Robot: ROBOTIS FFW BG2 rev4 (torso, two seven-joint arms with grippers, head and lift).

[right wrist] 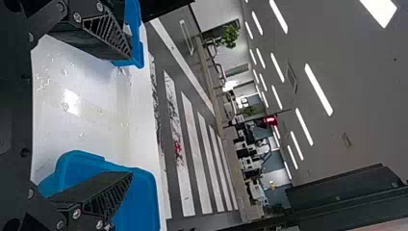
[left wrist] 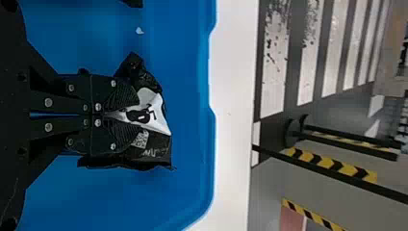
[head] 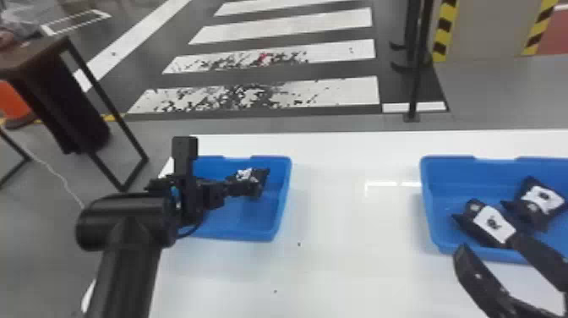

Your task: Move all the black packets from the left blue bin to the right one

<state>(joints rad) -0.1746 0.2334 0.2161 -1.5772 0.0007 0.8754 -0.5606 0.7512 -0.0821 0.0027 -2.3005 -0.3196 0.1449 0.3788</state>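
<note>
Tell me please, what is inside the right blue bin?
Two white-labelled black packets. The right gripper hides part of the bin; what lies beneath the packets cannot be seen.

Office-like indoor hall with strip ceiling lights (right wrist: 318,90), distant desks (right wrist: 250,162), crosswalk stripes (head: 287,24) on grey floor (head: 498,93)

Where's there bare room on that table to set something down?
The widest bare patch is the white table between left bin and right bin. A narrower strip runs behind both. Crowded: the left bin, where the left hand grips a packet, and the right bin, with packets and the right hand close by.
</note>
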